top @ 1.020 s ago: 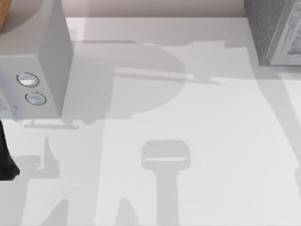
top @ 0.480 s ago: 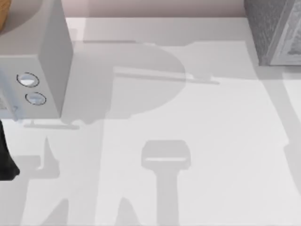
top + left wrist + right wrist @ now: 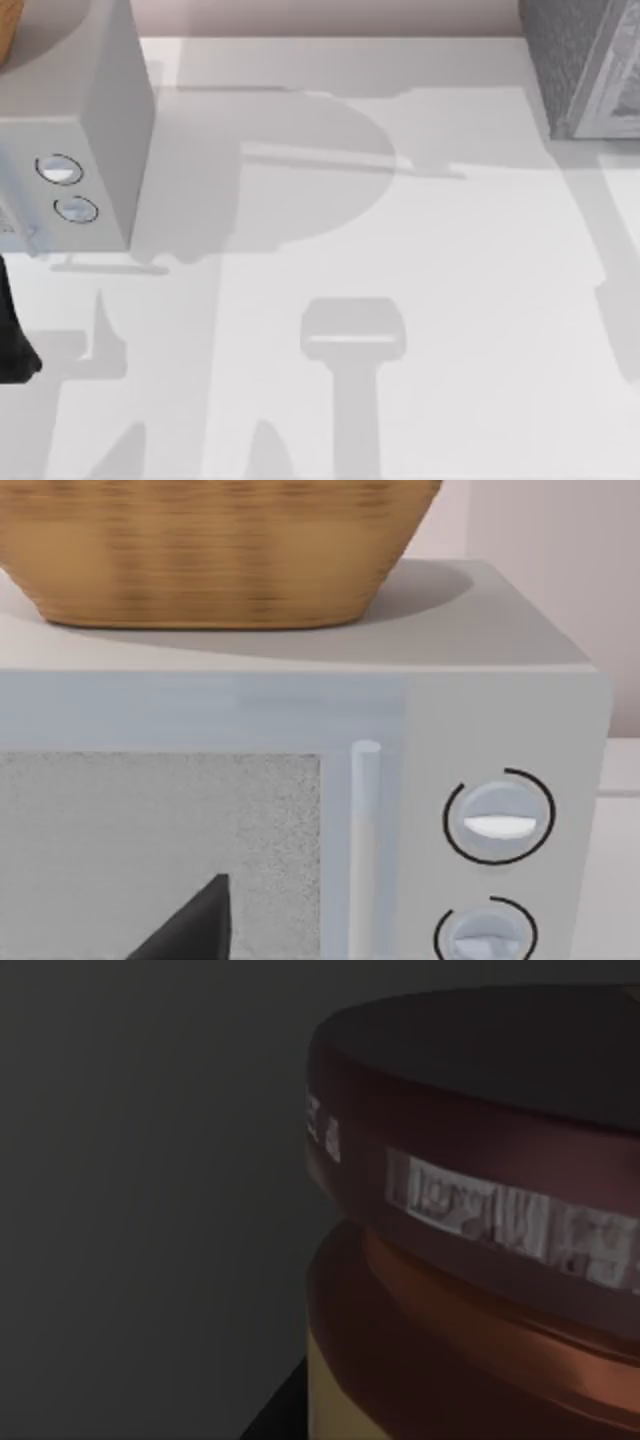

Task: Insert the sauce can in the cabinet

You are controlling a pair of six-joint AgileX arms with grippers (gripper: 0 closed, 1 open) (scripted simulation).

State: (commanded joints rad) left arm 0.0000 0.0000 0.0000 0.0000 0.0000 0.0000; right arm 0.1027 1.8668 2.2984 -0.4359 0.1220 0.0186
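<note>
Right gripper's state cannot be told; its wrist view has the sauce can [image 3: 480,1260] close up against dark grey. At the table [image 3: 400,250]'s far right corner stands the cabinet [image 3: 585,60], at its left edge a microwave [image 3: 90,130] carrying a basket [image 3: 210,550].

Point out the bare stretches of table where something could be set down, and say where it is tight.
The widest bare stretch of table lies between the light-grey box with two dials at left and the cabinet at far right, reaching the near edge. It is tight at the left edge, where a dark arm part sits below the dial box, which carries a wicker basket.
</note>
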